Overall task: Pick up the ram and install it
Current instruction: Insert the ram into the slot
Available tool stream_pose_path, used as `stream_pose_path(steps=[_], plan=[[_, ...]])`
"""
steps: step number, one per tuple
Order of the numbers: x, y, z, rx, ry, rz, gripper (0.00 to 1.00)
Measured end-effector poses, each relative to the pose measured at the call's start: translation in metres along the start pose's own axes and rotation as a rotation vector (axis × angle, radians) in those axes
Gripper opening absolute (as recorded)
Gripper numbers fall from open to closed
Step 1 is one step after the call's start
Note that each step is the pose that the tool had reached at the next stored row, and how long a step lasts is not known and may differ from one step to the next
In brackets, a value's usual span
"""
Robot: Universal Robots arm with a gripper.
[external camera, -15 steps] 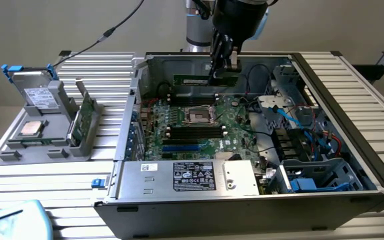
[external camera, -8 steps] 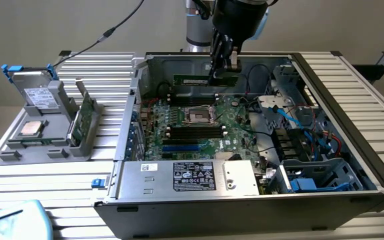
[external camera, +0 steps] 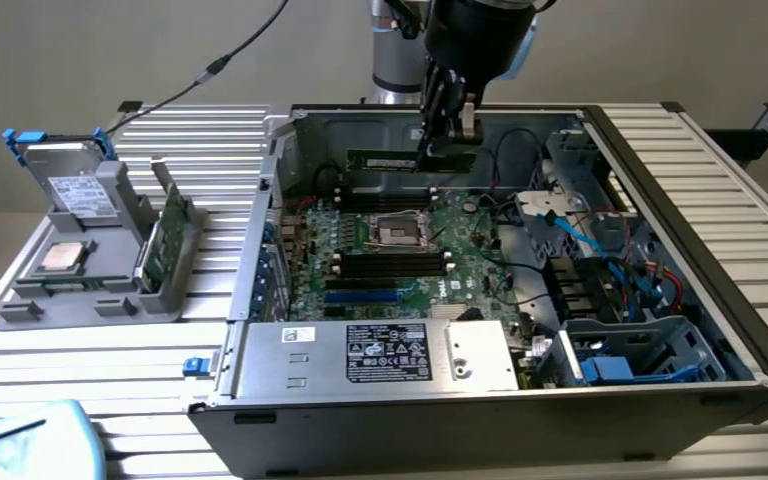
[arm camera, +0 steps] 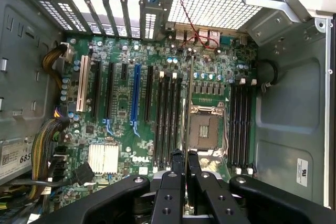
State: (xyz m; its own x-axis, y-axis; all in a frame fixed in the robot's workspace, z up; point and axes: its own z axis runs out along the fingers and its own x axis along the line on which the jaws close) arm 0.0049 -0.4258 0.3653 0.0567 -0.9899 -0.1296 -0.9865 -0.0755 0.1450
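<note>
The ram (external camera: 387,158) hangs level in the upper middle of the exterior frame, a narrow green stick on its long edge, inside the open computer case (external camera: 491,435) and close in front of the case's back wall. My gripper (external camera: 446,150) reaches down from the top of the frame and pinches the stick near its middle, a little toward the exterior view's right, so its length juts out on both sides. It sits above the green motherboard (external camera: 471,245), though I cannot tell how far above. Just below the ram in the frame lies a bank of black memory slots (external camera: 384,195), then the square processor socket (external camera: 398,232), then a second bank of slots (external camera: 387,264). In the wrist view my two dark fingers (arm camera: 169,182) stand close together with only a thin gap between them, over the board beside the socket. Lower in the exterior frame a silver power supply (external camera: 371,352) with a printed label runs along the case's near wall, and blue cables (external camera: 598,250) trail through the right half of the case. Outside it, at the frame's left, a grey holder (external camera: 91,290) rests on the slatted table (external camera: 91,380), carrying a silver processor chip (external camera: 64,257), a second green board (external camera: 160,245) standing on edge, and a drive (external camera: 71,180) with blue clips
</note>
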Motion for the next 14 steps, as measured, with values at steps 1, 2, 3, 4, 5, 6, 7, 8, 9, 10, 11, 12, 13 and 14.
stream_pose_path(steps=[1, 2, 3, 4, 5, 6, 7, 8, 9, 10, 11, 12, 13, 14], plan=[[-0.001, 0.0005, 0.002, 0.0007, -0.0001, 0.0, 0.14], [-0.002, 0.0015, 0.004, 0.0006, 0.0002, 0.0, 0.14], [-0.003, 0.0029, 0.0062, 0.0007, 0.0002, 0.0, 0.14], [-0.004, 0.0043, 0.0085, 0.0007, 0.0002, 0.0, 0.14], [-0.006, 0.0056, 0.0107, 0.0007, 0.0002, 0.0, 0.14], [-0.006, 0.0066, 0.0128, 0.0007, 0.0001, 0.0, 0.14], [-0.006, 0.0065, 0.0147, 0.0002, 0.0004, -0.002, 0.14], [-0.005, 0.0063, 0.0161, -0.0039, 0.0015, -0.009, 0.14], [-0.005, 0.0063, 0.0169, -0.0111, 0.0021, -0.016, 0.14], [-0.005, 0.0063, 0.0176, -0.0156, 0.0028, -0.019, 0.14], [-0.004, 0.0063, 0.0186, -0.0182, 0.0032, -0.021, 0.14], [-0.002, 0.006, 0.0204, -0.0184, 0.0034, -0.024, 0.14], [-0.001, 0.0057, 0.0219, -0.019, 0.0041, -0.026, 0.14], [0.001, 0.0055, 0.0235, -0.0193, 0.0044, -0.029, 0.14]])
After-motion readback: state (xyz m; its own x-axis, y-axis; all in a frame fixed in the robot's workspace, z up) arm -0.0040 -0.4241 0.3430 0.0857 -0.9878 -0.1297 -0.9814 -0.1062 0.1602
